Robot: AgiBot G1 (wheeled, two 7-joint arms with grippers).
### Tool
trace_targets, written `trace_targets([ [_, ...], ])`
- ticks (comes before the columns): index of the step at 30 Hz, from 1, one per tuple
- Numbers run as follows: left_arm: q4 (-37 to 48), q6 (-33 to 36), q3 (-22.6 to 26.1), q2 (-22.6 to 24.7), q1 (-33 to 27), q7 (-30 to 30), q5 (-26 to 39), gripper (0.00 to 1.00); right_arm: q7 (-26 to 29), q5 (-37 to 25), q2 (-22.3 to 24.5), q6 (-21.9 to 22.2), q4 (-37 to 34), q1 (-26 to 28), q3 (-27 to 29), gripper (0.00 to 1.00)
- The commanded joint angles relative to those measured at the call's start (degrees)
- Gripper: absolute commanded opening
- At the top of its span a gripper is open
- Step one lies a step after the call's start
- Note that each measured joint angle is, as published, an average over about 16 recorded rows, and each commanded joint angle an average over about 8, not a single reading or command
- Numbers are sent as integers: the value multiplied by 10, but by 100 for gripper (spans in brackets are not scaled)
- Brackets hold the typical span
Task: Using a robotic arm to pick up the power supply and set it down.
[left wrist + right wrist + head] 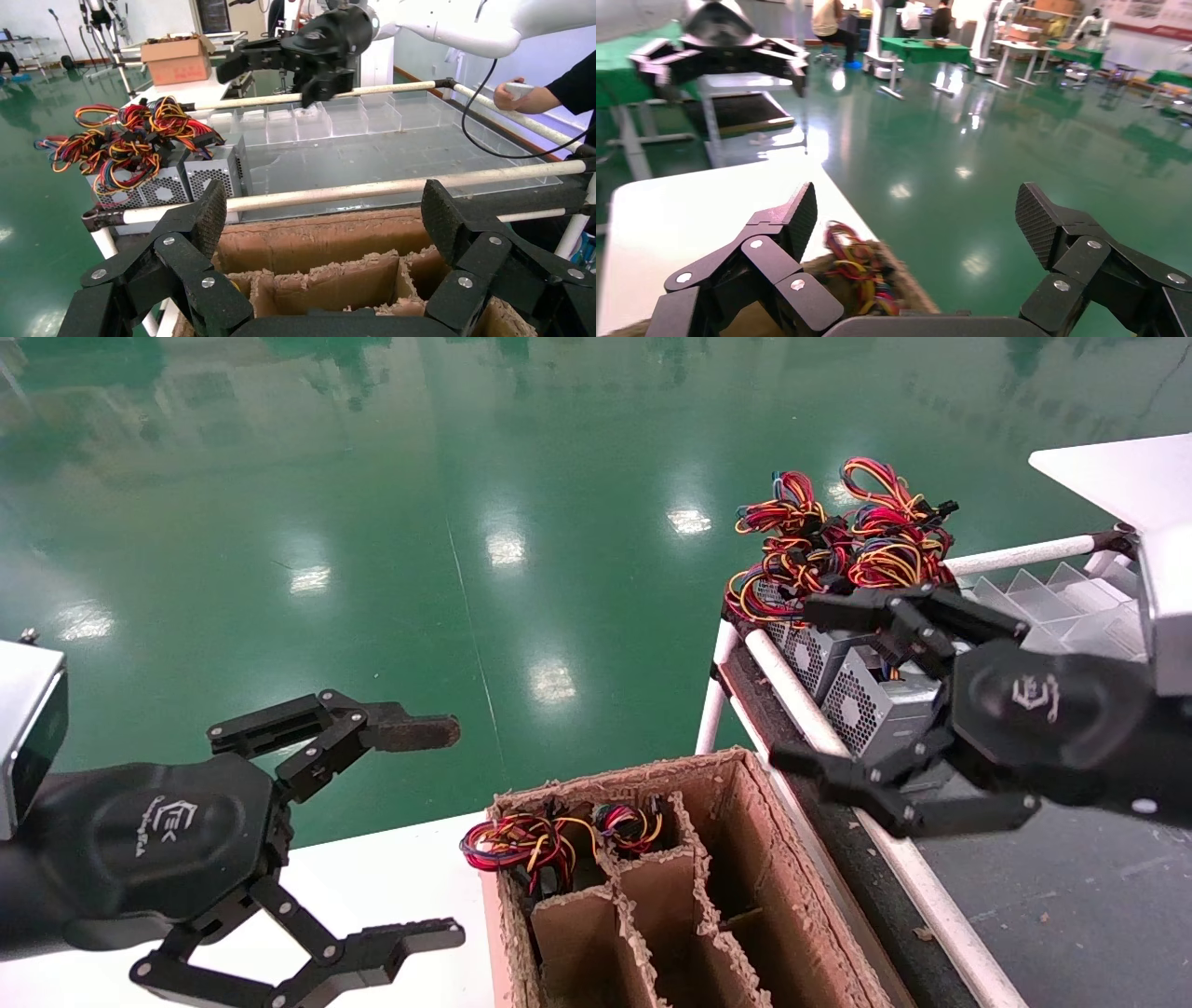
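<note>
On rack with white rails, right of cardboard box: power supply, silver-grey metal case, perforated grille, red-yellow-orange-black wire bundle heaped behind; similar units alongside. Right gripper over it, jaws spread wide, touching nothing visible; gripper body hides part of case. Cardboard box below rack edge, divided cells, wires showing in far cell, near part cut off. Left gripper left of box, over white table, jaws spread, holding nothing. Open green floor beyond.
</note>
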Motion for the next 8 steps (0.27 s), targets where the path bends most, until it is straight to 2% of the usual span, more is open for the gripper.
trace_targets([
  [1,0,0,0,0,0,0,0,100,13,1,3,2,24,-14,9,100],
  [8,0,0,0,0,0,0,0,100,48,4,10,6,89,-53,32,100],
])
